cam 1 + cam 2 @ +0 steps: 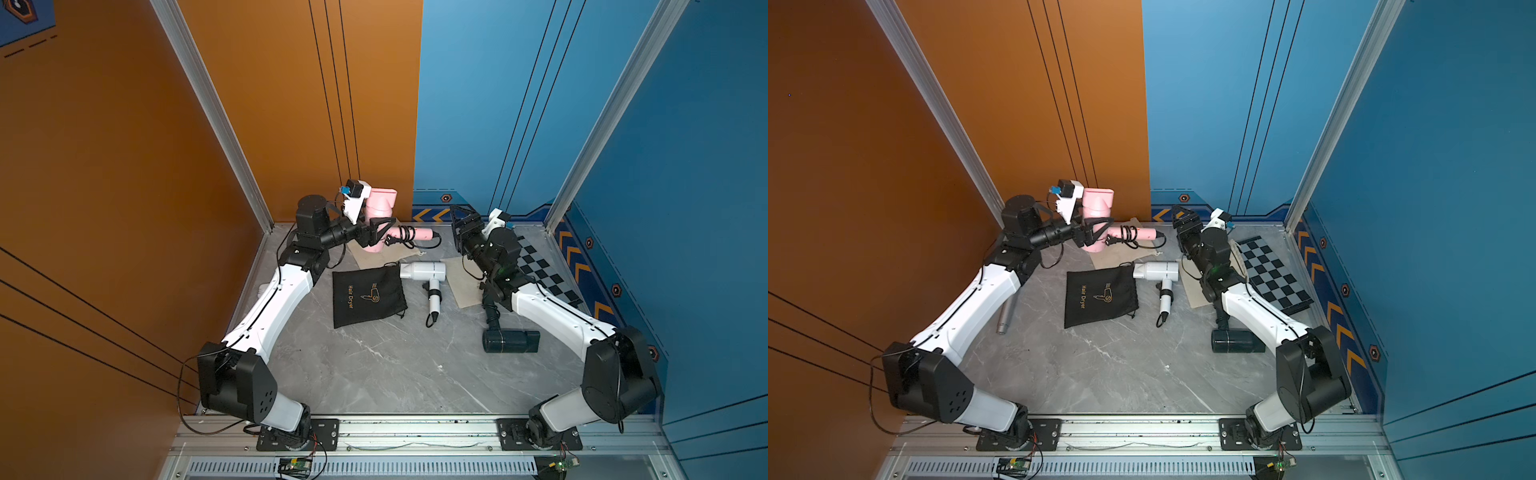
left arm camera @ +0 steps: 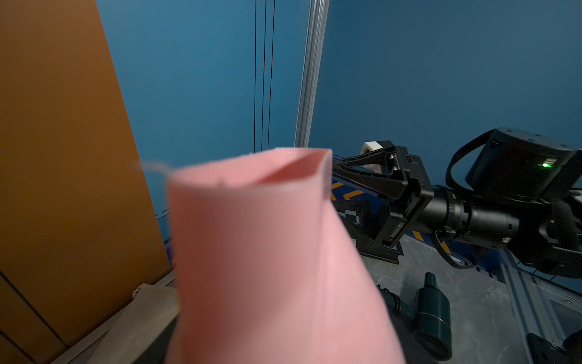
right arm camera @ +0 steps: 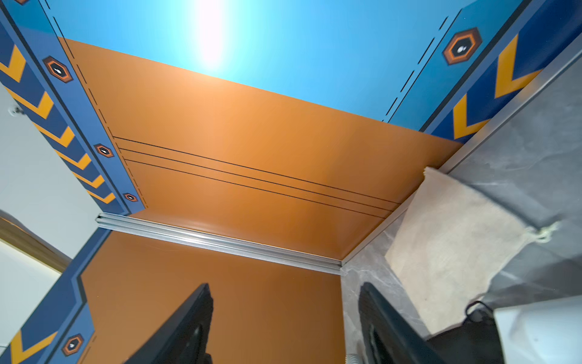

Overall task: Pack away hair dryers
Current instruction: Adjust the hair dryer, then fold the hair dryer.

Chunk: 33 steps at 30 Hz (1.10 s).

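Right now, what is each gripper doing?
Left gripper: closed on the pink hair dryer.
Right gripper: open, holding nothing.

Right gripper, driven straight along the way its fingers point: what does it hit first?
Probably the orange wall: in the right wrist view only that panel shows ahead of the open right gripper. The beige pouch lies off to the side. Depth is unclear.

I count three dryers on the counter [image 1: 374,374]: a pink dryer [image 1: 380,205], a white dryer [image 1: 424,271] and a teal dryer [image 1: 510,340]. Three pouches: one black pouch [image 1: 365,297], two beige pouches [image 1: 386,257] [image 1: 463,286]. One silver rod [image 1: 1007,316]. One checkered mat [image 1: 1273,276].
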Available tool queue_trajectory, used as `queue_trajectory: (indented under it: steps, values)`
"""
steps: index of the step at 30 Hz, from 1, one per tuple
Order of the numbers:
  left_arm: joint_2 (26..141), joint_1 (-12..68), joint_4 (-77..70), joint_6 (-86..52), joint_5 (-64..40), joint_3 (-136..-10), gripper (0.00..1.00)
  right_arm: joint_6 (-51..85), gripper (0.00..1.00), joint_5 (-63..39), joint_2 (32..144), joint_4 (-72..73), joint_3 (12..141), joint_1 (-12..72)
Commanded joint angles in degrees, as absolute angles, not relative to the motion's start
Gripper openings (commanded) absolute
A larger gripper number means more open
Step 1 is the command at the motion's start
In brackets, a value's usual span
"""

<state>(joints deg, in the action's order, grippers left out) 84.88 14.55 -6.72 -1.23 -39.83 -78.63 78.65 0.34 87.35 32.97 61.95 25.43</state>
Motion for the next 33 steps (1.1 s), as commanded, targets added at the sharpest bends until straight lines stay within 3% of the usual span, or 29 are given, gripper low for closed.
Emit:
queue_trajectory:
  steps: [1,21,33]
  values:
    - [81.7,15.7,-10.8,1.2,-35.2,-77.3,0.22,84.3,0.75,5.9,90.5,36.1,61.1,27.7]
    - [78.4,16.3,-14.1,1.8,-28.8,-72.8,0.19,94.6,0.75,1.1,95.9,37.9,60.3,31.6]
    - [78.8,17.4,-15.7,0.7,-29.4,-71.4,0.18,97.4,0.76,-0.8,102.8,40.3,67.7,33.8]
